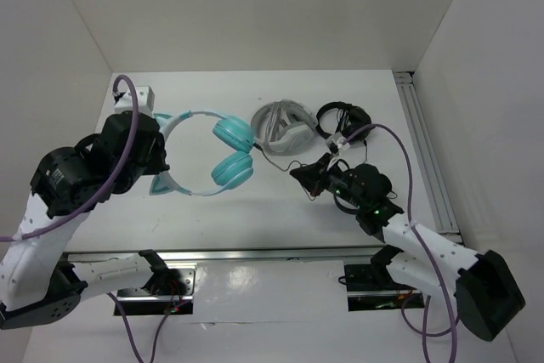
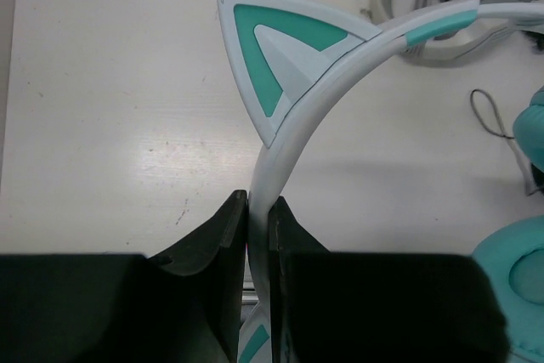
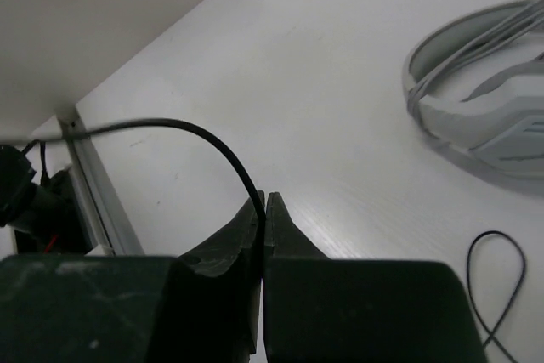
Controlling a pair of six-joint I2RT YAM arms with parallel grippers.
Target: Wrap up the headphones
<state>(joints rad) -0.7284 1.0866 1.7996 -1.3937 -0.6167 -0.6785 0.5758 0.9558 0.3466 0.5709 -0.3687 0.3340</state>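
The teal headphones (image 1: 231, 152) are held up in the air left of centre, whitish headband (image 1: 174, 125) arching to the left with two cat ears. My left gripper (image 1: 159, 163) is shut on the headband (image 2: 289, 138) just below one cat ear (image 2: 280, 48); a teal ear cup (image 2: 518, 269) shows at the right of the left wrist view. My right gripper (image 1: 308, 174) sits right of the ear cups and is shut on the thin black cable (image 3: 212, 138), which arcs up and left from the closed fingertips (image 3: 264, 201). A loop of cable (image 3: 493, 278) lies on the table.
A grey-white strapped headset (image 1: 285, 129) lies just right of the teal headphones, also in the right wrist view (image 3: 484, 116). Black headphones (image 1: 342, 116) lie behind my right gripper. A small white box (image 1: 140, 95) is part of my left arm. A metal rail (image 1: 425, 150) runs along the right edge.
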